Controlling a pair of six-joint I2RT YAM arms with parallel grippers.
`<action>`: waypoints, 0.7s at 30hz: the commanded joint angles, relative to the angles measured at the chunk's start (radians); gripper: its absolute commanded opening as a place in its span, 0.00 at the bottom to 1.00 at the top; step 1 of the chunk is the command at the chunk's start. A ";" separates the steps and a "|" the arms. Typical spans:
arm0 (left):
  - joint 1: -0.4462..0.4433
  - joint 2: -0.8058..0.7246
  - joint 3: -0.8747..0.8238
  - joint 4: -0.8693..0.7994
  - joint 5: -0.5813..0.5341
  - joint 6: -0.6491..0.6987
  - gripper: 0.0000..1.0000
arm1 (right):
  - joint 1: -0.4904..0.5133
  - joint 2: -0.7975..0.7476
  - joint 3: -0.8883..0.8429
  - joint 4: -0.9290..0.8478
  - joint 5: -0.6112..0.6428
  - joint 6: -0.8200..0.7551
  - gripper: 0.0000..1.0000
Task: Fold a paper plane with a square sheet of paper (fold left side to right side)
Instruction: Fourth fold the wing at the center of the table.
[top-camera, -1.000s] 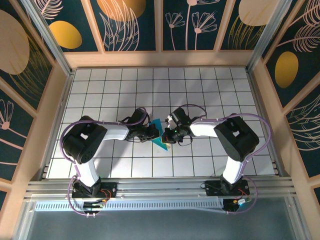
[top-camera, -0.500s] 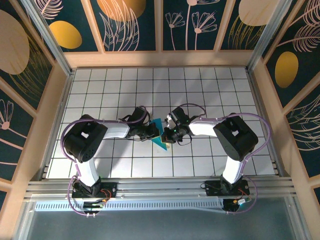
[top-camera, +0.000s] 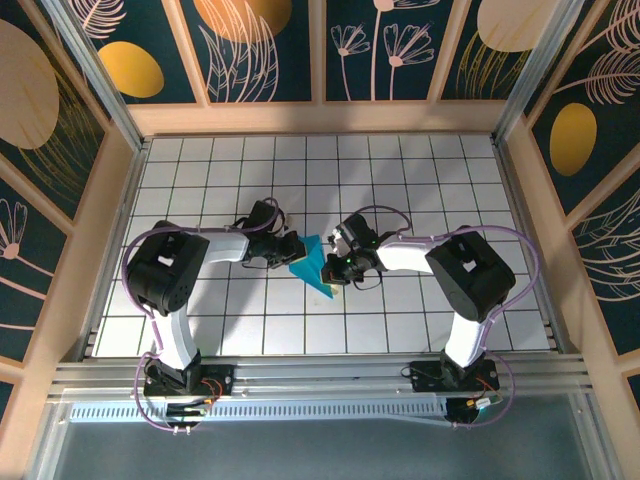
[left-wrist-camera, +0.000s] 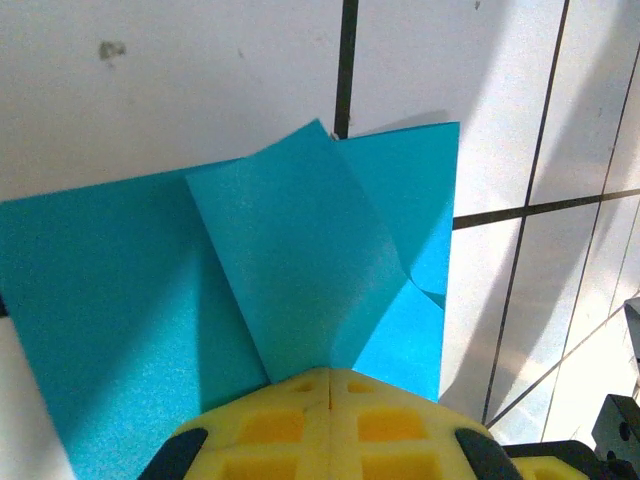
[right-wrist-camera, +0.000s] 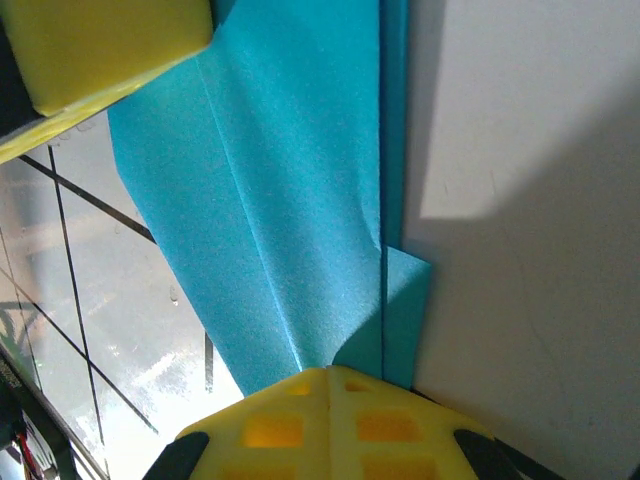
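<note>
The square sheet of paper (top-camera: 312, 270), bright cyan and partly folded, lies on the white tiled table (top-camera: 420, 180) between my two grippers. My left gripper (top-camera: 293, 252) is at its left edge and my right gripper (top-camera: 333, 268) at its right edge. In the left wrist view a creased flap of the paper (left-wrist-camera: 300, 250) rises straight into the shut yellow tips of my left gripper (left-wrist-camera: 328, 372). In the right wrist view a raised fold of the paper (right-wrist-camera: 280, 200) runs into the shut tips of my right gripper (right-wrist-camera: 328, 370). The left gripper's yellow finger (right-wrist-camera: 110, 50) shows at the top left there.
Wooden walls (top-camera: 115, 190) with dark painted panels close the table on the left, back and right. An aluminium rail (top-camera: 320, 372) carrying both arm bases runs along the near edge. Open tiles surround the paper on all sides.
My left gripper has moved left and slightly toward the back. The paper now spreads wider to the left. The right gripper has stayed almost in place.
</note>
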 joint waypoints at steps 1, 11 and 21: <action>0.082 0.060 0.030 -0.037 -0.211 0.058 0.01 | 0.011 0.090 -0.080 -0.240 0.174 -0.020 0.00; 0.153 0.093 0.094 -0.053 -0.217 0.102 0.02 | 0.014 0.089 -0.081 -0.243 0.171 -0.017 0.00; 0.221 0.118 0.141 -0.064 -0.225 0.129 0.02 | 0.022 0.086 -0.079 -0.246 0.168 -0.014 0.00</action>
